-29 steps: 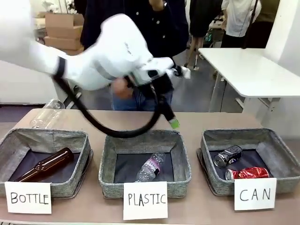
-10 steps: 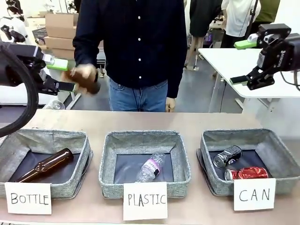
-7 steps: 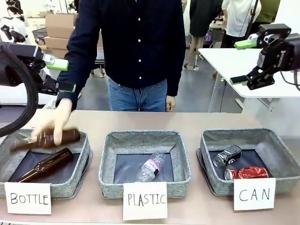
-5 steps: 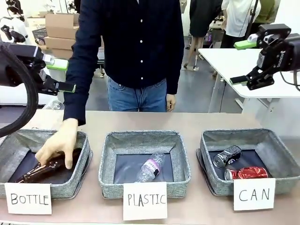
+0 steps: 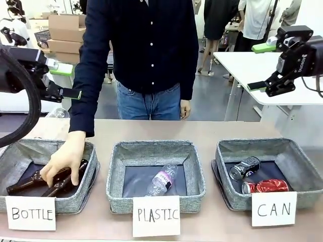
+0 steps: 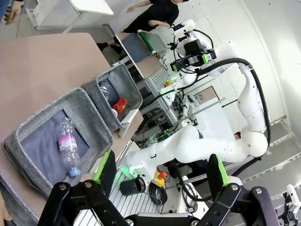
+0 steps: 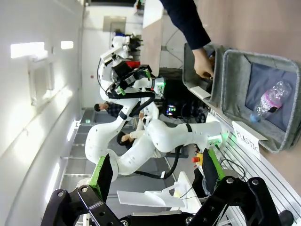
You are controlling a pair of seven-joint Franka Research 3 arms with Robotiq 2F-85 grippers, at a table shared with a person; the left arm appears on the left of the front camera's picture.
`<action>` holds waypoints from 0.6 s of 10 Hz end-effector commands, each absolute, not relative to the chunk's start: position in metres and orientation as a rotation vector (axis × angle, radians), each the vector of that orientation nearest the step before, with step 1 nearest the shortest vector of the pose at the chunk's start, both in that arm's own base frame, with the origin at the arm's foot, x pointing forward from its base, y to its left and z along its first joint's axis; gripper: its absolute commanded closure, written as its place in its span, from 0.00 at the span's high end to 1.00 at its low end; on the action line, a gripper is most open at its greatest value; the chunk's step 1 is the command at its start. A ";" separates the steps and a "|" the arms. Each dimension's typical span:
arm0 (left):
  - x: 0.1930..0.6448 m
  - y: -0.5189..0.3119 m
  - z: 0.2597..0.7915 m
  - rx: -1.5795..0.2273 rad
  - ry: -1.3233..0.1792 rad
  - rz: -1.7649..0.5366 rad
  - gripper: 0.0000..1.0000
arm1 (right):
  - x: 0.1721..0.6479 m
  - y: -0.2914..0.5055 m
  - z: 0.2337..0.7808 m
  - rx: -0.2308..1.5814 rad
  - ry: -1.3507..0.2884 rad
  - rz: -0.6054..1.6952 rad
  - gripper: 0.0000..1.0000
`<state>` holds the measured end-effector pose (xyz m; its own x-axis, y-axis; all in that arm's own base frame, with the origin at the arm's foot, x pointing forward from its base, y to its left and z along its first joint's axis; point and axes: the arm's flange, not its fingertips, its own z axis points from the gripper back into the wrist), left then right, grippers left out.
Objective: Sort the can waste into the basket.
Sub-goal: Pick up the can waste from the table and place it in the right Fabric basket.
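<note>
From the front, three grey bins sit in a row along the near edge of the counter (image 5: pixel 227 130), each with a white card. The basket (image 5: pixel 303 166) marked "CAN" stands at the near right corner, and both cans lie inside it: the black can (image 5: pixel 245 168) toward the back, the red can (image 5: pixel 266 186) just in front of it by the card. So the can sorting looks done; I see no other can left on the counter. The person's hand (image 5: pixel 64 160) rests on brown bottles (image 5: pixel 48 180) in the left bin (image 5: pixel 12 151), and a plastic bottle (image 5: pixel 162 179) lies in the middle bin (image 5: pixel 156 148). The left gripper (image 5: pixel 64 80) hangs high off the left edge, jaws wide apart and empty; the right gripper (image 5: pixel 262 65) hangs high beyond the right edge, likewise spread and holding nothing. The far strip of counter behind the bins is bare except for a clear plastic bottle behind the left bin.

In the left wrist view, the left gripper (image 6: pixel 160 172) has its fingers apart with nothing between them; the basket (image 6: pixel 131 87) shows the red can (image 6: pixel 120 104) inside, near the counter's edge.

In the right wrist view, the right gripper (image 7: pixel 154 173) is spread and empty; the hand (image 7: pixel 203 63) reaches into the far bin (image 7: pixel 188 56).
</note>
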<state>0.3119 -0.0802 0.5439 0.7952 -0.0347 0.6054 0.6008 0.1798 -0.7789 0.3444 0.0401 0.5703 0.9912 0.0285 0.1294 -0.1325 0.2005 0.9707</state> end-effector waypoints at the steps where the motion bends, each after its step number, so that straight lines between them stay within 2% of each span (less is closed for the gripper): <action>1: 0.310 -0.080 0.548 -1.341 -0.522 -0.469 1.00 | 0.347 0.040 0.574 1.387 -0.104 0.131 1.00; 6: 0.310 -0.080 0.548 -1.341 -0.522 -0.469 1.00 | 0.347 0.040 0.574 1.387 -0.104 0.131 1.00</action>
<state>0.3119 -0.0802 0.5439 0.7952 -0.0348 0.6054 0.6008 0.1798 -0.7789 0.3444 0.0401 0.5703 0.9912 0.0287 0.1295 -0.1326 0.2004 0.9707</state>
